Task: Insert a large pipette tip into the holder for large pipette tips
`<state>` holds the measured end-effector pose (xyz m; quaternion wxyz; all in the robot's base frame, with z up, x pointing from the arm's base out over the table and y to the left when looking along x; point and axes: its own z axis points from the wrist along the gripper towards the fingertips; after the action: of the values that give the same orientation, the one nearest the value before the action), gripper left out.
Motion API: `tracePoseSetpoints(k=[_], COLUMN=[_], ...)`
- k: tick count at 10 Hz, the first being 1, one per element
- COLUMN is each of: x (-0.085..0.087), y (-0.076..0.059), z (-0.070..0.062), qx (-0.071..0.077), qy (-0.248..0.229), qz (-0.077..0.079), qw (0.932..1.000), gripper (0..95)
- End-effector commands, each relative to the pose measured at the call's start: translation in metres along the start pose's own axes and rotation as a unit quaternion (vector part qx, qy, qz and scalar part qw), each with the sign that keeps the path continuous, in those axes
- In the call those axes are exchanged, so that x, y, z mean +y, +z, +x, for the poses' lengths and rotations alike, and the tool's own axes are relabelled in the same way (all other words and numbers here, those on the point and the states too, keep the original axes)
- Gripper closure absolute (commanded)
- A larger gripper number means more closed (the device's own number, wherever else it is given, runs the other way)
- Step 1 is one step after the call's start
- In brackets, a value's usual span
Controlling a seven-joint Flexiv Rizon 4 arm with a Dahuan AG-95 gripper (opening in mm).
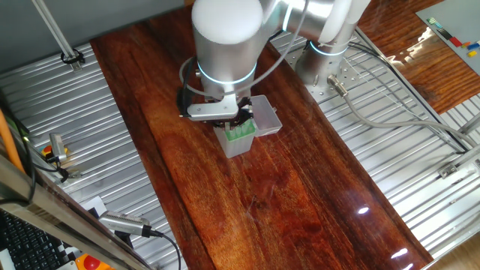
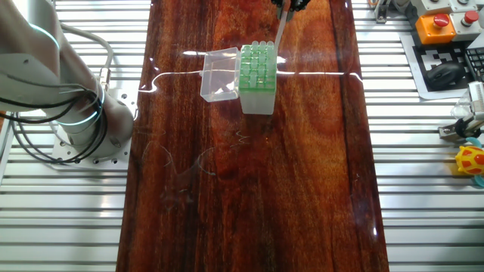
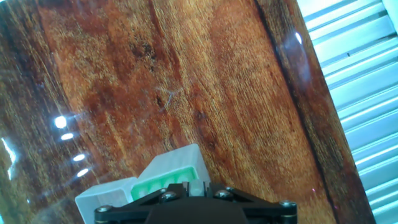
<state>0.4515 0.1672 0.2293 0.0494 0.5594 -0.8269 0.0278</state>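
Observation:
The holder for large pipette tips (image 2: 257, 68) stands on the wooden board with its green rack up and its translucent lid (image 2: 219, 74) open to the left. It also shows in one fixed view (image 1: 240, 137) and in the hand view (image 3: 163, 182). My gripper (image 2: 290, 4) hangs above the holder's far right corner, shut on the large pipette tip (image 2: 279, 34). The tip points down with its thin end at the rack's right edge. I cannot tell whether it is in a hole. In the hand view the tip's clear top (image 3: 198, 186) sits between the jaws.
The wooden board (image 2: 249, 189) runs down the middle, with ribbed metal table on both sides. The robot base (image 2: 76, 128) and its cables stand to the left. An orange stop button box (image 2: 442, 23) and a yellow toy (image 2: 473, 160) lie to the right.

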Motion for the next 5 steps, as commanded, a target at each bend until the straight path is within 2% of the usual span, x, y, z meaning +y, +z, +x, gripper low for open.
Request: tracePoseSetpoints(k=[1, 3, 5], x=[0.0005, -0.0008, -0.0023], y=[0.0007, 0.0022, 0.0034], z=[0.0002, -0.0014, -0.0044], qx=[-0.007, -0.011, -0.010], qy=[-0.011, -0.032, -0.034], qz=[0.005, 0.016, 0.017], qw=[0.9999, 0.9993, 0.9992], gripper=[95.0, 95.0, 95.0])
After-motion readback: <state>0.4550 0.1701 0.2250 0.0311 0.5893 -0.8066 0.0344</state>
